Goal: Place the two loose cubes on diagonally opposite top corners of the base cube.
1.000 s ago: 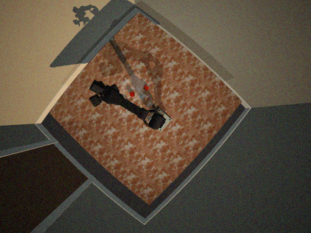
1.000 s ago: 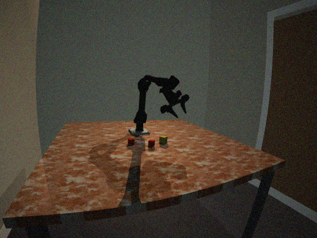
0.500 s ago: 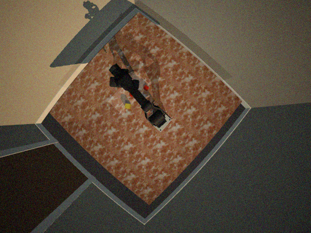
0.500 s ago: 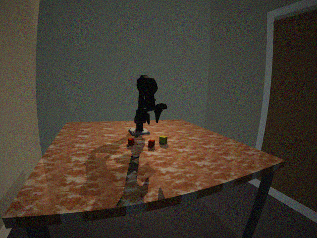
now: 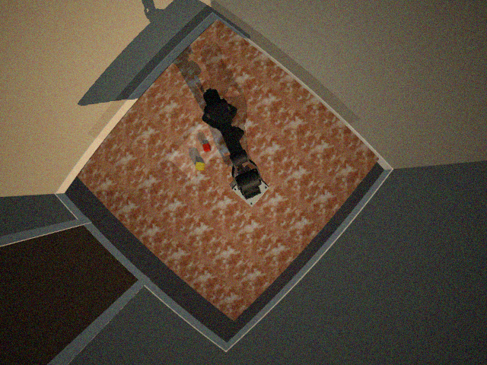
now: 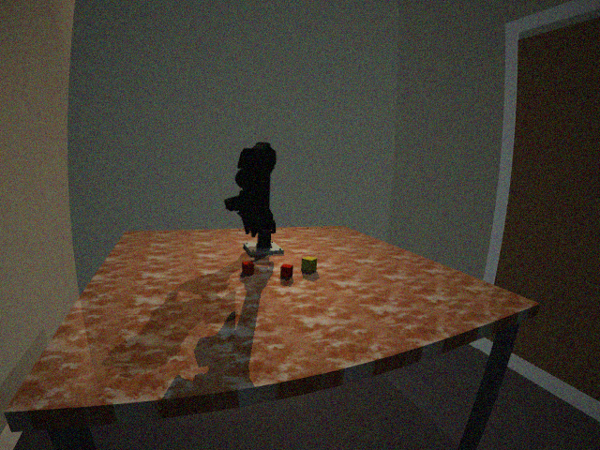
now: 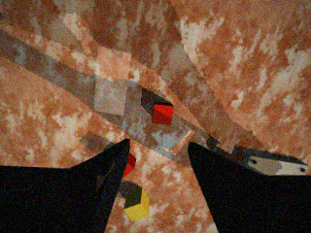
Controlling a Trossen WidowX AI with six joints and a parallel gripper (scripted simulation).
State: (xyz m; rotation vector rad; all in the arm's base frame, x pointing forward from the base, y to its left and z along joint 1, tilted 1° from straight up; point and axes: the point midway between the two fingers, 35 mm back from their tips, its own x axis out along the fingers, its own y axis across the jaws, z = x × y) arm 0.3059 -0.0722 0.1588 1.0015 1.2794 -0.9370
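The yellow cube [image 5: 199, 166] [image 6: 308, 265] [image 7: 137, 206] looks a little larger than the red ones and stands on the table. One red cube [image 5: 206, 147] [image 6: 286, 271] [image 7: 129, 165] stands near it, apart from it; the left finger partly covers this red cube in the wrist view. A second red cube [image 6: 247, 268] [image 7: 162, 114] stands farther off on the table; the arm hides it in the top view. My gripper [image 7: 159, 145] is open and empty, high above the table. In the wrist view the second red cube shows just beyond the gap between the fingertips.
The arm's pale base plate [image 5: 251, 199] [image 6: 278, 251] [image 7: 279, 167] is on the table [image 5: 275, 243] [image 6: 338, 320], behind the cubes in the exterior view. The arm leans out over the cubes' side of it. Long arm shadows cross the table near the cubes.
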